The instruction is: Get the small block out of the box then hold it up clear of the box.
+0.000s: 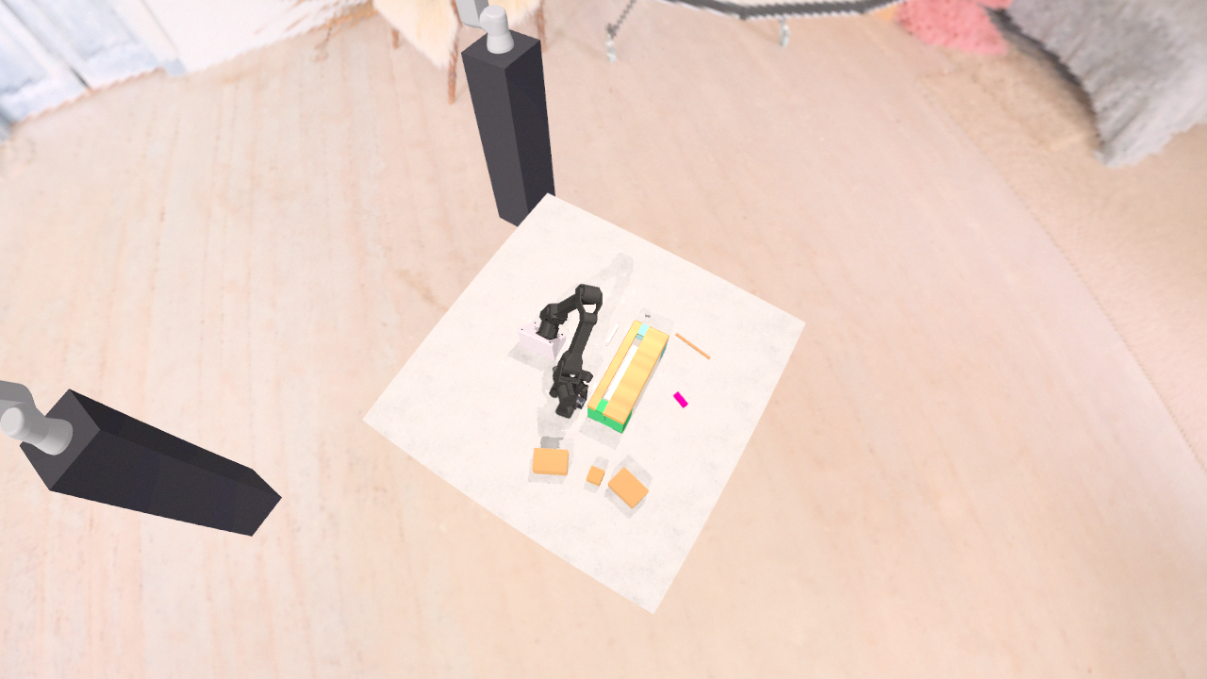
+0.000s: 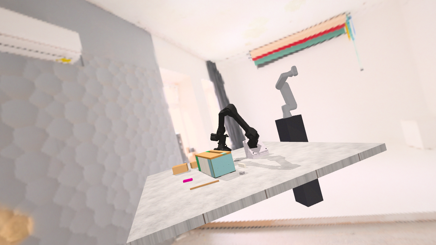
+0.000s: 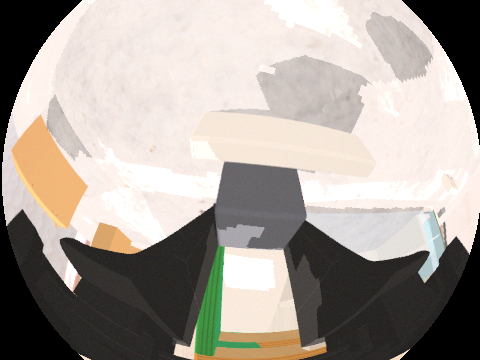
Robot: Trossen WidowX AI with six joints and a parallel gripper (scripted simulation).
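Note:
The box (image 1: 641, 372) (image 2: 223, 166) stands on the table with an orange top, a green end and a pale teal end; its green wall (image 3: 211, 310) shows low in the wrist view. My gripper (image 1: 579, 403) (image 3: 252, 214) is beside the long side of the box near the green end, pointing down. It is shut on a small dark grey block (image 3: 261, 187), which sits between the fingertips outside the box. The fingertips are hidden behind the box in the exterior view. I cannot tell whether the block touches the table.
A cream bar (image 3: 280, 142) lies just beyond the block. Orange blocks (image 1: 550, 460) (image 1: 627, 487) (image 1: 595, 475) stand off the green end. A magenta block (image 1: 680, 399) (image 2: 187, 180) and a thin orange stick (image 1: 692, 346) (image 2: 204, 184) lie on the far side of the box.

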